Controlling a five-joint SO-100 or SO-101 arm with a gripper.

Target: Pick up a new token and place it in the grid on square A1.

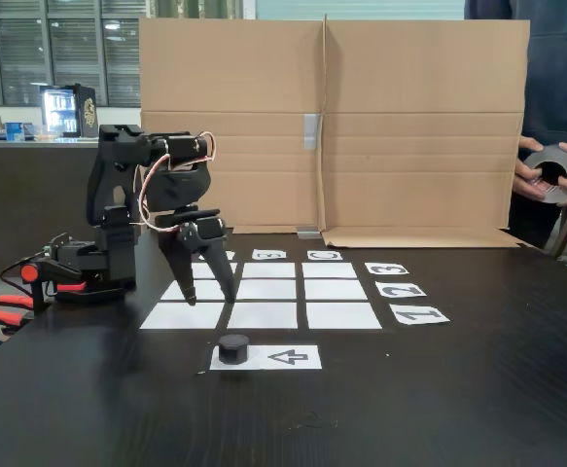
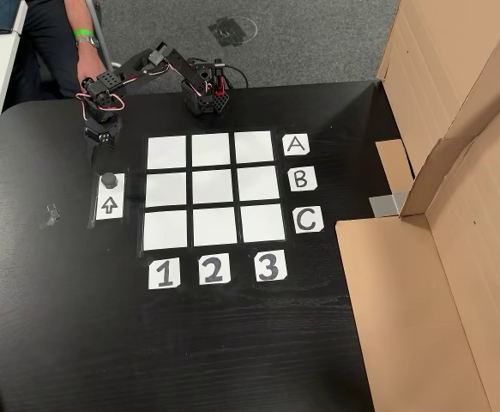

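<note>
One token (image 2: 109,179) sits on the arrow strip's (image 2: 110,206) end, just past your gripper (image 2: 100,137), which hangs spread and empty nearby, so you reach slightly farther from the arm's base.

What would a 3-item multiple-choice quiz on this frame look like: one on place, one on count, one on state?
1. Where does the small black puck token sit?
A. on the white arrow strip
B. on a grid cell
C. on the number label "1"

2. How many blank white paper cells has the grid?
A. six
B. nine
C. twelve

3. What does the black two-finger gripper hold?
A. the token
B. a tape roll
C. nothing

Key: 1 A, the puck rests on the strip's end, in front of the arrow's tip. 2 B, three rows of three. 3 C, nothing sits between the fingertips; the token lies apart on the strip.
</note>
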